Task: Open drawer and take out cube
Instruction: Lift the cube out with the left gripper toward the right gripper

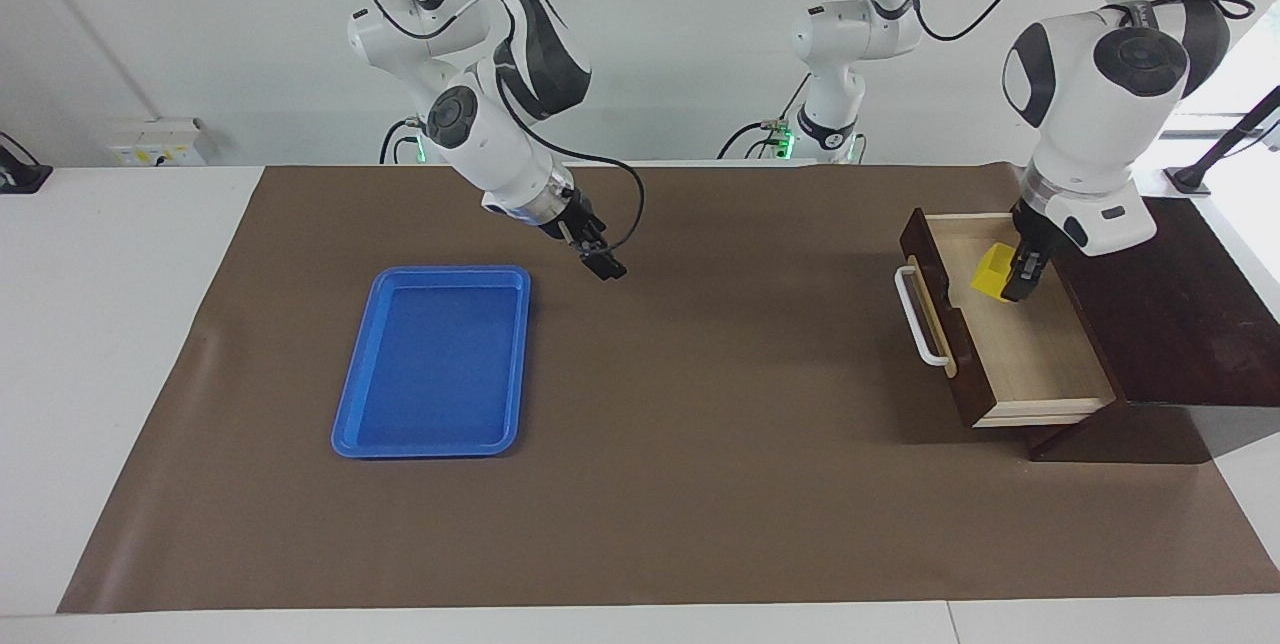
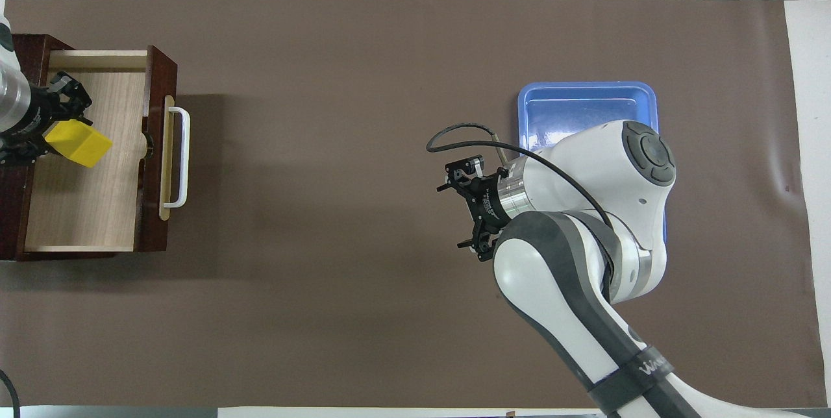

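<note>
Now the drawer [image 1: 1010, 364] stands pulled out of the dark brown wooden box [image 1: 1170, 309] at the left arm's end of the table, its white bar handle [image 1: 920, 316] facing the middle of the brown mat [image 1: 700, 484] and its pale wood floor showing. Above that floor hangs the left gripper [image 1: 1012, 282], pointing steeply down from the arm's white wrist, and it is clenched on the cube [image 1: 992, 271]: the small yellow block sits between the black fingers, tilted on a corner and lifted clear of the drawer bottom, over the part of the drawer nearer the robots. From overhead the cube [image 2: 76, 143] shows against the light wood between the box's edge and the drawer front, with the left gripper [image 2: 49, 132] coming in from the edge of that view. The right gripper [image 1: 603, 264] waits in the air over bare mat, just beside the blue tray [image 1: 430, 439], its fingers spread apart and holding nothing. The tray lies flat toward the right arm's end of the table, well apart from the drawer.
</note>
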### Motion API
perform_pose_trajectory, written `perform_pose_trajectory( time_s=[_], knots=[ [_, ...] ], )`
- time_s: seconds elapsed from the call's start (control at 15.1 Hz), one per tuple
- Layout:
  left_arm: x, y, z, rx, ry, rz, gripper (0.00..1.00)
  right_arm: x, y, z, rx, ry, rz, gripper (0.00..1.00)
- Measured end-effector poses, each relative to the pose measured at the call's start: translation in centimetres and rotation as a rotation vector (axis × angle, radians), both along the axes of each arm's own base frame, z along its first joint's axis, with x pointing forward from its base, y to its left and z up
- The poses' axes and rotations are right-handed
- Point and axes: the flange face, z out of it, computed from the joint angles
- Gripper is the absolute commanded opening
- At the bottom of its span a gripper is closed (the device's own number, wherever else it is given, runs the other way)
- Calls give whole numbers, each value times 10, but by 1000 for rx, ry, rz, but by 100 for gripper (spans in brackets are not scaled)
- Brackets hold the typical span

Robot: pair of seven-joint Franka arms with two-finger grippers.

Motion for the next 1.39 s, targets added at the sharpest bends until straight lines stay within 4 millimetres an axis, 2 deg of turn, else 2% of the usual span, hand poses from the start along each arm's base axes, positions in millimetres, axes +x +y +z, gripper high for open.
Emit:
perform_pose_trajectory(
  time_s=[0.2, 0.6, 0.73, 0.93, 1.06, 1.2, 1.39],
  knots=[
    [-11, -65, 10, -47, -30, 162, 0, 0, 0, 0, 0, 0, -1, 100],
    [-47, -181, -4, -126, -46, 544, 0, 1, -2, 0, 0, 0, -4, 100],
    [-60, -217, -16, -163, -70, 653, 0, 1, -3, 0, 0, 0, -5, 100],
    [-90, -272, -52, -192, -91, 708, 0, 1, -1, 1, 34, 17, -29, 100],
    [-103, -289, -68, -208, -102, 728, 0, 0, 0, -1, 50, 29, -42, 100],
    [-105, -291, -71, -216, -107, 737, 0, -1, 0, -8, 56, 39, -54, 100],
    [-105, -288, -66, -224, -115, 743, 0, 1, 2, -27, 58, 75, -68, 100]
  ],
)
